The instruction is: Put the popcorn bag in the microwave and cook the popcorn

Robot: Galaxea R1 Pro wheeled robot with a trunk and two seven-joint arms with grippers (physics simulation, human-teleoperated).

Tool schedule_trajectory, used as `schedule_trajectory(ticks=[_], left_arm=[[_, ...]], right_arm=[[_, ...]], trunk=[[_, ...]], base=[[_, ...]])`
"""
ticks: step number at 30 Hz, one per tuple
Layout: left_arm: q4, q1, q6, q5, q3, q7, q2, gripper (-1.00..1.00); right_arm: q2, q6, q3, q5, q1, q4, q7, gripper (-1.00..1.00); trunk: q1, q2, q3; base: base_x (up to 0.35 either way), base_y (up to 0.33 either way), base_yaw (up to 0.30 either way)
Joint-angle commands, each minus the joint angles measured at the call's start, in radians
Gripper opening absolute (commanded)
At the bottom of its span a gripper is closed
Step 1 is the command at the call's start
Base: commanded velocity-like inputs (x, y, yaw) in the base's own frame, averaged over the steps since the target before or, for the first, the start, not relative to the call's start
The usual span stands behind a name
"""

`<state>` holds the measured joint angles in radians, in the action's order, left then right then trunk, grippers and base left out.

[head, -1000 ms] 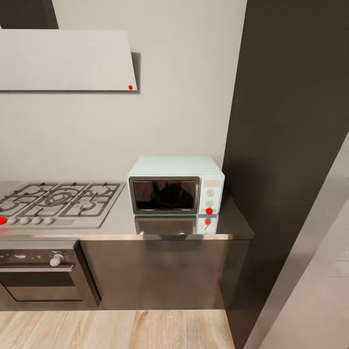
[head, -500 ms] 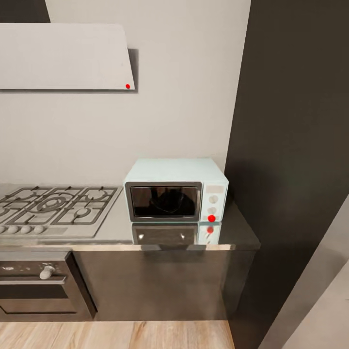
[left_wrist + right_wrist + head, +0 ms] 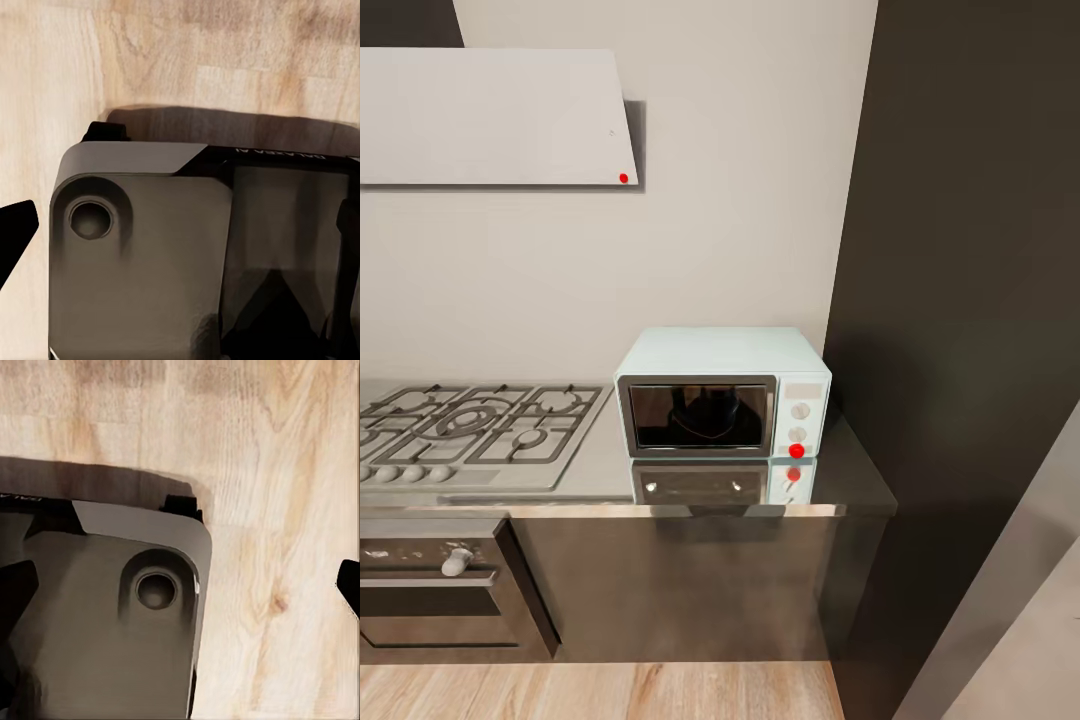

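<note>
Left to right in the head view: range hood (image 3: 490,115) up on the wall, gas hob (image 3: 470,430) below it with the built-in oven (image 3: 440,590) under that, then the microwave (image 3: 722,392) on the countertop (image 3: 600,470), hard against the dark tall cabinet (image 3: 970,300) on the right. Microwave door is shut and a red button shows on its right-hand panel. There's a dark rounded shape behind the glass; can't tell what it is.

I can't find the popcorn bag on the stretch of counter you're looking at, so I can't say where it sits.

Both wrist cams look down at the wood floor (image 3: 150,60) and the robot's own base (image 3: 105,615). A dark tip shows at the edge of each view, but you can't tell from that whether either gripper is open or closed.

Step in hand, as I read it: bring the right arm up to press the red button on the shut microwave. Raise the arms only after the base stops.
</note>
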<state>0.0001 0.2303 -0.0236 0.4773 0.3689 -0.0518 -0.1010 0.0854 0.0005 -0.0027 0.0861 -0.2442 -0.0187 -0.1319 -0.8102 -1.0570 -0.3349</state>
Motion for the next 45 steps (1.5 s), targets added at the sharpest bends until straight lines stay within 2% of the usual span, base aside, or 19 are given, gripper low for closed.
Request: schedule_trajectory(ticks=[1,3,5,8,9,10,11,12,15,19,26,28,31,32,33,35,37,40,45], left_arm=[[0.0,0.0,-0.002,0.008,0.008,-0.003,0.0,1.0],[0.0,0.0,-0.002,0.009,0.008,-0.003,0.0,1.0],[0.0,0.0,-0.001,0.008,0.008,-0.003,0.0,1.0],[0.0,0.0,-0.001,0.008,0.008,-0.003,0.0,1.0],[0.0,0.0,-0.001,0.008,0.008,-0.003,0.0,1.0],[0.0,0.0,-0.001,0.009,0.008,-0.003,0.0,1.0],[0.0,0.0,-0.001,0.009,0.008,-0.003,0.0,1.0],[-0.001,0.0,-0.001,0.009,0.008,-0.003,0.0,1.0],[0.0,0.0,-0.001,0.009,0.008,-0.003,0.001,1.0],[-0.001,0.0,-0.001,0.009,0.008,-0.003,0.001,1.0],[-0.002,0.0,-0.001,0.008,0.008,-0.003,0.001,1.0],[-0.002,0.0,-0.001,0.007,0.008,-0.003,0.001,1.0],[-0.002,0.0,0.0,0.007,0.008,-0.004,0.001,1.0],[-0.002,0.0,0.0,0.007,0.008,-0.004,0.001,1.0],[-0.002,0.0,0.0,0.007,0.008,-0.005,0.001,1.0],[-0.002,0.0,0.001,0.007,0.008,-0.005,0.001,1.0],[-0.002,0.0,0.0,0.007,0.008,-0.005,0.001,1.0],[-0.002,0.0,0.0,0.007,0.008,-0.005,0.002,1.0],[-0.002,0.0,0.001,0.007,0.008,-0.005,0.005,1.0]], right_arm=[[0.0,0.002,0.001,0.013,-0.001,0.009,0.001,1.0],[-0.002,0.004,0.004,0.017,-0.001,0.069,0.003,1.0],[-0.006,0.031,0.014,0.019,-0.001,0.193,0.002,1.0],[-0.007,0.203,0.026,0.017,-0.001,0.5,0.003,1.0],[-0.006,0.302,0.024,0.014,-0.001,0.671,0.005,1.0],[-0.006,0.353,0.022,0.013,-0.001,0.757,0.006,1.0],[-0.006,0.439,0.021,0.012,-0.001,0.91,0.008,1.0],[-0.006,0.491,0.02,0.011,0.0,1.002,0.008,1.0],[-0.009,0.582,0.02,0.007,-0.005,1.134,0.009,1.0],[-0.013,0.606,0.02,0.005,-0.066,1.167,0.01,1.0],[-0.019,0.654,0.02,0.002,-0.271,1.267,0.011,1.0],[-0.045,0.713,0.02,0.003,-0.328,1.349,0.011,1.0],[-0.111,0.748,0.02,0.008,-0.375,1.394,0.043,1.0],[-0.159,0.724,0.02,0.006,-0.381,1.387,0.077,1.0],[-0.182,0.686,0.02,0.005,-0.383,1.371,0.093,1.0],[-0.22,0.474,0.021,0.005,-0.386,1.268,0.168,1.0],[-0.227,0.367,0.022,0.0,-0.386,1.208,0.224,1.0],[-0.227,0.275,0.022,-0.004,-0.386,1.115,0.275,1.0],[-0.219,0.252,0.021,-0.012,-0.386,1.037,0.283,1.0]], trunk=[[0.0,-0.001,-0.001],[0.0,-0.001,-0.001],[0.0,-0.001,-0.001],[0.0,-0.001,-0.001],[0.0,-0.001,-0.001],[0.0,-0.001,-0.001],[0.0,-0.001,-0.001],[0.0,-0.001,-0.001],[0.0,-0.001,-0.001],[0.0,-0.001,-0.001],[0.0,-0.001,-0.001],[0.0,-0.001,-0.001],[0.0,-0.001,-0.001],[0.0,-0.001,-0.001],[0.0,-0.001,-0.001],[0.0,-0.001,-0.001],[0.0,-0.001,-0.001],[0.0,-0.001,-0.001],[0.0,-0.001,-0.001]], base=[[0.0,0.0,0.0],[0.0,0.0,0.0],[0.0,0.0,0.0],[0.0,0.0,0.0],[0.0,0.0,0.0],[0.0,0.0,0.0],[0.0,0.0,0.0],[0.0,0.0,0.0],[0.0,0.0,0.0],[0.0,0.0,0.0],[0.0,0.0,0.0],[0.0,0.0,0.0],[0.0,0.0,0.0],[0.0,0.0,0.0],[0.0,0.0,0.0],[0.0,0.0,0.0],[0.0,0.0,0.0],[0.0,0.0,0.0],[0.0,0.0,0.0]])
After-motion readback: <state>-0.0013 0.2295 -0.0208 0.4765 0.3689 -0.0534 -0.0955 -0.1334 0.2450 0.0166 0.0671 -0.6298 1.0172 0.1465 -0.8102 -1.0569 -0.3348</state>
